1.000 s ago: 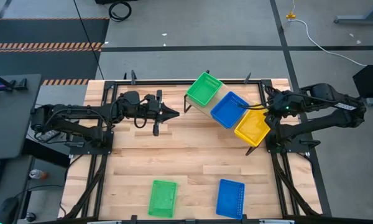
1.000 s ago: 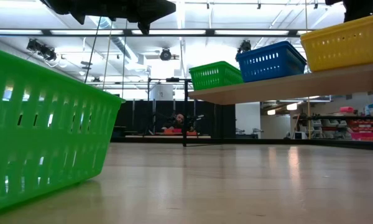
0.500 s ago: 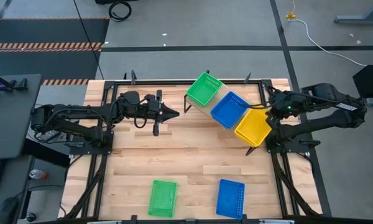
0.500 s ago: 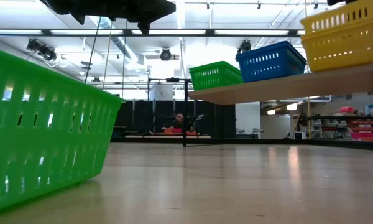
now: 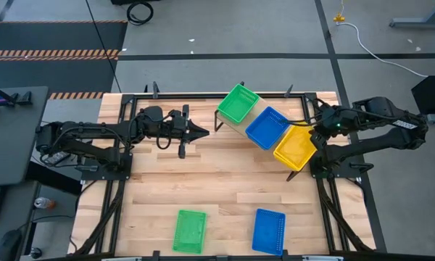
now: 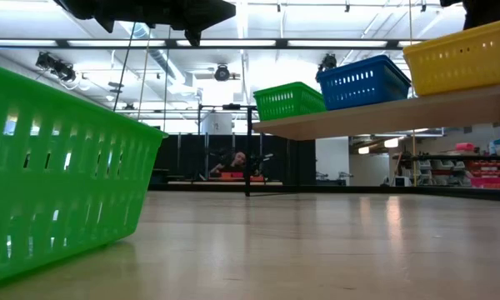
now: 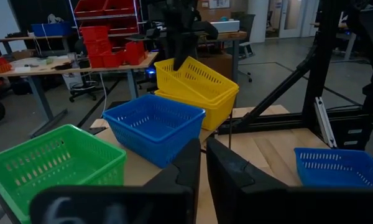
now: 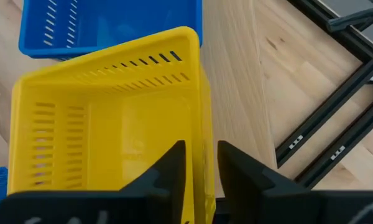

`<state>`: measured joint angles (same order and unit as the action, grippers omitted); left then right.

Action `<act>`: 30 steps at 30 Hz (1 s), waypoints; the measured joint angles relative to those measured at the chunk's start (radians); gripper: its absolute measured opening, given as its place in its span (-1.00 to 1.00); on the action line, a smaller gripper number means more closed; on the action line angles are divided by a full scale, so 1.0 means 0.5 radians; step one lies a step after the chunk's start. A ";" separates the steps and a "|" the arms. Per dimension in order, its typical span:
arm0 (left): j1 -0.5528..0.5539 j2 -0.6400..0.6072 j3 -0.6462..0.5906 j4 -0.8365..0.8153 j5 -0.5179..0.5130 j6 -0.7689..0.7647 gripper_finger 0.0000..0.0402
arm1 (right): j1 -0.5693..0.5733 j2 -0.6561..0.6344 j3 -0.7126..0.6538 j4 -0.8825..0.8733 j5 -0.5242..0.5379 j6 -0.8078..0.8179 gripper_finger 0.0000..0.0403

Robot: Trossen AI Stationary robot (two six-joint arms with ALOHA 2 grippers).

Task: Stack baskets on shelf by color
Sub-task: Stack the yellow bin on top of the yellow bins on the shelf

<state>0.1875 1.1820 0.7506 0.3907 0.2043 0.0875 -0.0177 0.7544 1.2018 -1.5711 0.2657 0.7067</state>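
On the shelf (image 5: 255, 129) rest a green basket (image 5: 238, 103), a blue basket (image 5: 267, 127) and a yellow basket (image 5: 294, 147). The left wrist view shows a second yellow basket (image 7: 196, 73) lying tilted inside the first. My right gripper (image 5: 309, 129) is slightly open around the upper one's wall, at the shelf's right end. My left gripper (image 5: 201, 132) hangs shut over the table's far left part, left of the shelf, touching nothing. Another green basket (image 5: 189, 230) and another blue basket (image 5: 268, 230) lie flat on the tabletop near its near edge. My right gripper (image 8: 202, 149) straddles the rim of the upper yellow basket's side wall (image 8: 202, 118), one finger inside the basket and one outside. The fingers come from above and from the table's right, slanting down. The basket sits tilted inside the lower yellow basket (image 7: 202, 106) on the shelf.
The shelf stands slanted on thin black legs (image 5: 219, 119) at the table's far right. A black frame rail (image 5: 203, 93) runs along the table's edges. Bare wood lies mid-table between the shelf and the near baskets. A person (image 6: 236, 160) sits far behind.
My right gripper lifted the upper yellow basket partly out of the lower one, then lowered it back in, so in the low view the two again read as one. The left arm kept still.
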 joint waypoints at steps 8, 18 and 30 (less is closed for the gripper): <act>0.000 0.000 0.000 -0.001 0.001 -0.001 -0.86 | 0.000 0.000 -0.181 0.000 -0.095 0.004 -0.45; 0.000 0.000 -0.001 -0.001 0.001 -0.010 -0.83 | 0.001 0.000 -0.144 0.009 -0.132 -0.013 -0.94; 0.000 0.000 -0.001 0.000 0.001 -0.012 -0.82 | 0.001 0.005 -0.055 0.007 -0.173 0.054 -0.95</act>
<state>0.1875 1.1820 0.7502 0.3908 0.2047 0.0814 -0.0174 0.7570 1.1745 -1.5677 0.1791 0.7337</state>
